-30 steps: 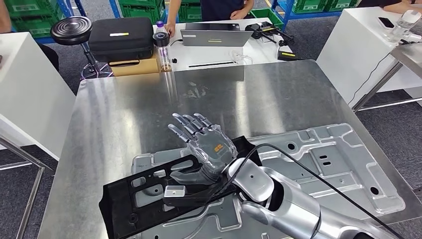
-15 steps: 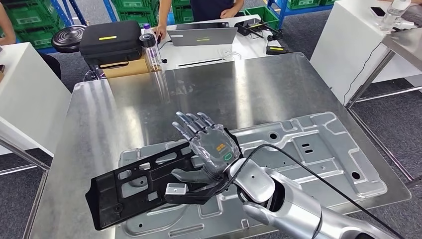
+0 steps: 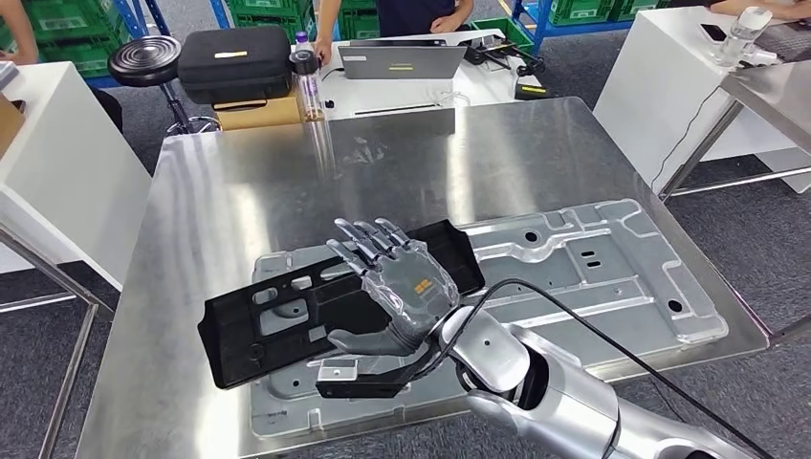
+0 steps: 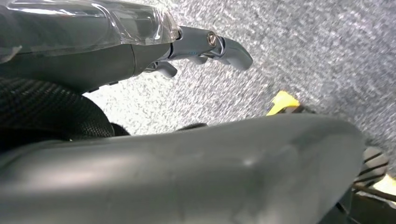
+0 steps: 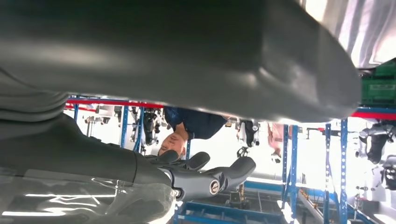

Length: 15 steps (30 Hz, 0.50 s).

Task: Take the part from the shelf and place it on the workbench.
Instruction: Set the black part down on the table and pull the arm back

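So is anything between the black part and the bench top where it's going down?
Yes. The black part, with the right hand over it, lies across the large silver stamped panel, which covers that near area of the workbench.

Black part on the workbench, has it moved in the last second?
No. Judged against the silver panel under it, the black part has stayed in place; its far corner still overlaps the panel's far edge.

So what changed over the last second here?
The black part stayed in place on the silver plate on the workbench. The camera shifted. The right hand's spread fingers stayed over the part.
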Available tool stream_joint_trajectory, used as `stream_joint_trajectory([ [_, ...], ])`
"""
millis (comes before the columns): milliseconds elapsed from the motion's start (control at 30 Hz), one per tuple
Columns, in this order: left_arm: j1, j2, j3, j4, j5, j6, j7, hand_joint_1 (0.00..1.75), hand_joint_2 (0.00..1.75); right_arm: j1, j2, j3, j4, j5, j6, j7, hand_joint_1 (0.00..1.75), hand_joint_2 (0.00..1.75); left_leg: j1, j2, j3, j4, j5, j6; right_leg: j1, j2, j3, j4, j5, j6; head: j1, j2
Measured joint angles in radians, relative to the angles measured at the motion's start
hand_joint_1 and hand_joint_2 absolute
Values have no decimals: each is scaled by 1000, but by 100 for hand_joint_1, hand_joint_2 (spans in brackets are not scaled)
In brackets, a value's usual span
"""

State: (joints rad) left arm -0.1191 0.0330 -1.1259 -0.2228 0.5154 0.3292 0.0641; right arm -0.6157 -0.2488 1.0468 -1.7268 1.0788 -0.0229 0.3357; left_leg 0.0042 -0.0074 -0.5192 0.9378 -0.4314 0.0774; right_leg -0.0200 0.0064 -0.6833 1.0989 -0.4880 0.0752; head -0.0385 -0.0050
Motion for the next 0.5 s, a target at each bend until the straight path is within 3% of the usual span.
stream_joint_trajectory([
  [33,0,0,0,0,0,0,0,0,0,0,0,0,0,0,0,0,0,0,-1,1,-14,1,11,2,0,0,-20,76,-44,2,0,0],
  [67,0,-1,0,0,0,0,0,0,0,1,0,0,0,0,0,0,0,0,-3,2,-27,1,21,3,0,0,-30,136,-67,4,0,0],
  [100,-1,-1,0,0,0,0,0,0,0,2,-1,0,0,0,1,0,0,0,-5,3,-40,2,32,3,0,0,-24,165,-66,4,1,0],
  [133,-1,-1,0,0,0,0,0,0,0,3,-1,0,0,0,1,0,0,0,-6,3,-53,2,42,2,0,0,0,155,-46,2,1,0],
  [200,-3,-1,-1,0,0,0,0,0,0,3,-1,0,0,0,1,0,0,0,-8,3,-73,3,61,-1,2,0,105,30,2,-7,1,0],
  [267,-4,-2,-1,0,0,0,0,0,0,1,-1,0,-3,0,2,0,0,0,-12,1,-84,3,78,-10,9,0,211,-127,5,-18,1,0],
  [300,-4,-2,-1,0,0,0,0,0,0,0,-1,-1,-5,0,2,0,0,0,-12,1,-86,1,87,-15,12,0,237,-170,-1,-23,0,0],
  [367,-5,-2,-2,0,0,0,0,0,0,0,-1,-1,-7,0,2,0,0,0,-11,1,-93,-3,104,-28,15,-2,234,-189,7,-36,0,0],
  [400,-5,-2,-2,0,0,0,0,0,0,-1,-2,-1,-8,0,2,0,0,0,-10,1,-100,2,98,-33,13,-3,227,-190,17,-43,0,0],
  [433,-5,-2,-2,0,0,0,0,0,0,-1,-2,-1,-8,0,2,0,0,0,-8,1,-112,25,72,-39,11,-5,216,-191,28,-51,0,0],
  [500,-6,-2,-2,0,0,0,0,0,0,-1,-1,-1,-8,0,2,0,0,0,-2,1,-151,136,-29,-48,9,-8,190,-192,51,-60,-2,0],
])
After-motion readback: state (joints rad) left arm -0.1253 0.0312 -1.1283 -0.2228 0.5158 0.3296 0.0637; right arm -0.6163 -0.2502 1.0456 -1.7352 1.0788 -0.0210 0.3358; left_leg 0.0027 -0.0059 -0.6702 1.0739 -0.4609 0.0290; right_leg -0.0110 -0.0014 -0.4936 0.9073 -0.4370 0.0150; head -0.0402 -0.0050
